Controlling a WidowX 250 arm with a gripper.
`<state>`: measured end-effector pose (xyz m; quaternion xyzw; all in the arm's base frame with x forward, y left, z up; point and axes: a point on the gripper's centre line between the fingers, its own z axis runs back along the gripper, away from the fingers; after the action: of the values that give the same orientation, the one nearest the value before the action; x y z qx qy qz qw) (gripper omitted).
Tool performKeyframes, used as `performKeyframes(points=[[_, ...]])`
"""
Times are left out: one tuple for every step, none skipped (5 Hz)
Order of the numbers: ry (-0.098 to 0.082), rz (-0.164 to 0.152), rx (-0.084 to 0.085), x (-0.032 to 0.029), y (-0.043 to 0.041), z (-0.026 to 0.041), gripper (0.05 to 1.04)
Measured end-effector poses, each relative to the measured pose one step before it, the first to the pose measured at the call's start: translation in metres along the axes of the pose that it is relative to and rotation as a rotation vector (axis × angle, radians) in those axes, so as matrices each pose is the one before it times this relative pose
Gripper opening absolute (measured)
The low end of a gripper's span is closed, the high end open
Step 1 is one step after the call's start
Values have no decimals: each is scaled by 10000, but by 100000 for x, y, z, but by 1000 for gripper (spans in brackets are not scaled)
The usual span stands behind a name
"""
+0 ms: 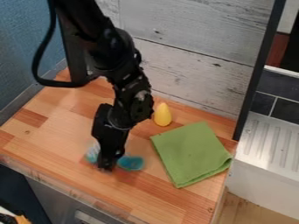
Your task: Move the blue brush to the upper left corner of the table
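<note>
The black gripper (107, 165) hangs low over the front left part of the wooden table (41, 127). It covers the middle of the blue brush (130, 163), so blue-green parts show on both sides of it: a rounded end to the right and a paler piece to the left. Whether the brush is held or only lies under the gripper, I cannot tell.
A yellow, egg-like object (163, 115) stands near the back wall. A folded green cloth (191, 153) lies on the right half. A dark post (71, 52) rises at the back left corner, with a blue wall beyond.
</note>
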<state>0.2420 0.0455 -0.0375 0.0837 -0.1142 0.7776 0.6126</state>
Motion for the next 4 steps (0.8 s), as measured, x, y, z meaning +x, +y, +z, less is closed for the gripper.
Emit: performKeyframes(points=[[173,246,-10,360,87,81,402],[250,234,85,153,44,100,326],[154,520,301,1165,20,381,326],[47,603,-103,1552,-1193,1586,326]])
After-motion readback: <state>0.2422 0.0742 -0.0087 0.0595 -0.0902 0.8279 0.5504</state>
